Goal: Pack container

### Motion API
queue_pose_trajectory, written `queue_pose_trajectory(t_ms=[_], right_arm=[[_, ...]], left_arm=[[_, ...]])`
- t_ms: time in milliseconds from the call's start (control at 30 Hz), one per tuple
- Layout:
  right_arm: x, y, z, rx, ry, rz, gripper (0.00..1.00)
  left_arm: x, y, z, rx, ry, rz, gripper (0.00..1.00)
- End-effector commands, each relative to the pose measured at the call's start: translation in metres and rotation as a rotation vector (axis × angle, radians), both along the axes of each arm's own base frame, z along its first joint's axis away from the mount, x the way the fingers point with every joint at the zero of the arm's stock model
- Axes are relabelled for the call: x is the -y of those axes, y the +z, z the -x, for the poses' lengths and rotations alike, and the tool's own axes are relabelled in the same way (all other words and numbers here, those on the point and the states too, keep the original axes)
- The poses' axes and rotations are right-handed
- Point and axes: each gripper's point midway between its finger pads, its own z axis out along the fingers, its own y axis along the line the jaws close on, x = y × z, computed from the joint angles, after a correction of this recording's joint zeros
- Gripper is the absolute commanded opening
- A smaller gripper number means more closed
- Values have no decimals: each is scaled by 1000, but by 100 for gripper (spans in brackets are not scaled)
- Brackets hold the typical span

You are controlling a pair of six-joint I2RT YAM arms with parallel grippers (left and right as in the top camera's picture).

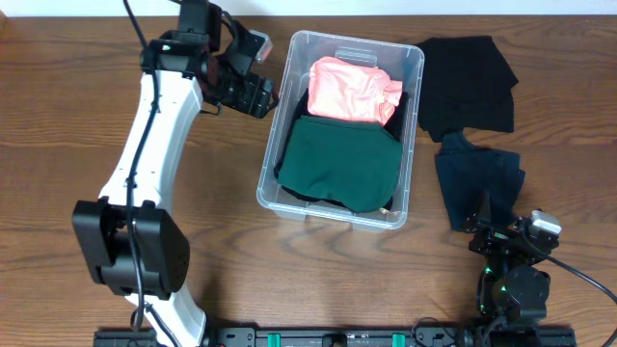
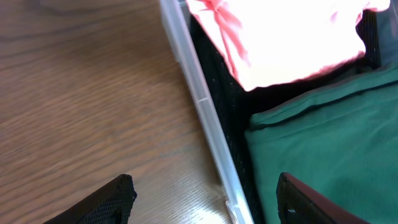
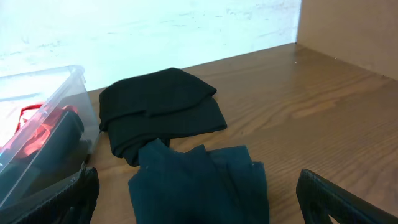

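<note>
The clear plastic container [image 1: 413,72] stands mid-table. Inside lie a pink folded cloth [image 1: 352,90] at the far end and a dark green folded cloth [image 1: 339,162] at the near end, over black cloth. My left gripper [image 1: 262,94] is open and empty, straddling the container's left rim [image 2: 198,99]; the pink cloth [image 2: 292,37] and green cloth [image 2: 329,143] show in its view. My right gripper [image 1: 501,229] is open and empty at the near right, just short of a navy folded cloth [image 1: 477,183] [image 3: 199,186]. A black folded cloth [image 1: 468,82] [image 3: 158,106] lies right of the container.
The container's corner [image 3: 68,93] shows at the left of the right wrist view. A white wall [image 3: 155,25] runs behind the table. The rail of the arm mounts [image 1: 328,337] runs along the near edge.
</note>
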Motion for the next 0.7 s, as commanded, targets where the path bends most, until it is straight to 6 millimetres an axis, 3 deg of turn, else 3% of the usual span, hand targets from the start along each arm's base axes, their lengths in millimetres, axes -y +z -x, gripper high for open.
queue_pose_trajectory(t_ms=[0, 200, 300, 433, 667], right_arm=[[1, -1, 0, 3, -6, -10, 99], [1, -1, 0, 3, -6, -10, 99], [1, -1, 0, 3, -6, -10, 99], [1, -1, 0, 3, -6, -10, 99], [1, -1, 0, 3, -6, -10, 99]], left_arm=[[16, -21, 3, -47, -51, -1, 74], [3, -65, -5, -127, 106, -171, 73], [8, -70, -6, -132, 100, -168, 71], [8, -70, -8, -135, 137, -161, 50], [-14, -76, -1, -196, 302, -242, 37]])
